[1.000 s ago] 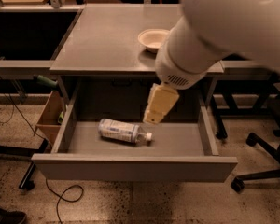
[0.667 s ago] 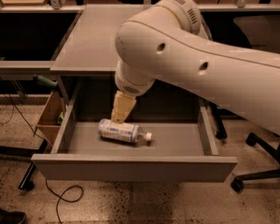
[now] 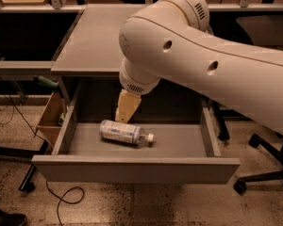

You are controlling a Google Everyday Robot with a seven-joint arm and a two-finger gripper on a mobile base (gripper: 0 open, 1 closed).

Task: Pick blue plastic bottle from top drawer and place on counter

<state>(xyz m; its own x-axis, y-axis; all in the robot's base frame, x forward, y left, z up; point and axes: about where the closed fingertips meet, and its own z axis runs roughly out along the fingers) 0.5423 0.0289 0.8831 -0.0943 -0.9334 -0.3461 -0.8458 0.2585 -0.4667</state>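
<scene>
1. Camera view, the task's thing: the blue plastic bottle (image 3: 124, 132) is small and clear, with a pale label printed in blue around its body and a white cap. It lies on its side on the floor of the top drawer (image 3: 132, 171), left of the middle, with the cap pointing right and a little toward the front panel.
2. Camera view, the drawer: it is pulled fully out from under the tabletop (image 3: 96, 41). It is wide, shallow and grey, with a flat plain front.
3. Camera view, the claw: the claw (image 3: 122, 118) is a cream, tapering piece hanging from the wrist of the big white arm (image 3: 203, 65). It points down into the drawer, tilted slightly left. Its tip sits just behind the label end of the bottle. I cannot tell whether it touches the bottle, but the claw is released.
4. Camera view, surroundings: a cardboard box (image 3: 49, 121) stands on the floor to the left of the drawer. A dark cable (image 3: 61, 201) loops on the speckled floor in front.
5. Against the earlier frames: a second ago the claw hung over the right-centre of the drawer, well right of the bottle. By 0.7 s ago it had swung left to about its present spot, and since then it has barely shifted. The arm now spans the right of the picture. The bottle lies just where it lay in both earlier frames, and the drawer is as far open.
</scene>
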